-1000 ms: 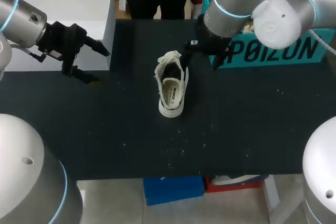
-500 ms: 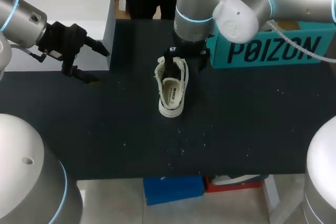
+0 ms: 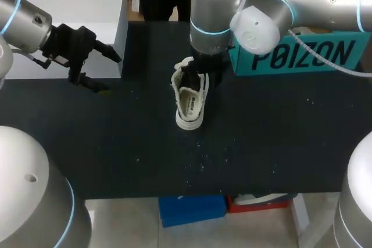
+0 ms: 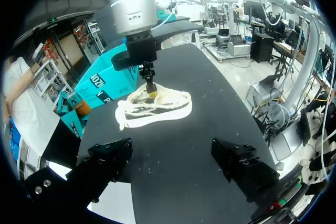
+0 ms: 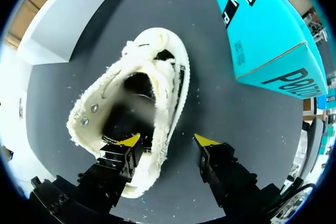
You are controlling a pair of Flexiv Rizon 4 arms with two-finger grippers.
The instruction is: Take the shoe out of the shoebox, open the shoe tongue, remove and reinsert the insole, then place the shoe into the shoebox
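Right gripper (image 5: 169, 140) now sits at the shoe (image 3: 189, 105), fingers apart and clamped on nothing. One yellow tip dips inside the shoe's opening and the other hangs outside its side wall, so that wall runs between the fingers. I cannot tell whether either tip actually touches it.

A second ago this arm was off to the shoe's right, beside the shoebox (image 3: 302, 56). Half a second ago it had swung over the shoe's far end. It has since settled there and come down into the opening, as the left wrist view also shows. The shoe itself has not shifted. It stands upright on the table (image 3: 261, 143), just left of the shoebox, with its insole (image 3: 188, 107) lying inside.

Left gripper (image 3: 113, 74) has not moved. It hangs well to the shoe's left, fingers spread wide and empty, pointing toward the shoe.

By my reading, taking the shoe out is done and the tongue step is only starting. The right fingers straddle the upper near the eyelets, placed to close on material there and draw it back. With the shoe unheld by the left arm, a pull could drag or tip it.
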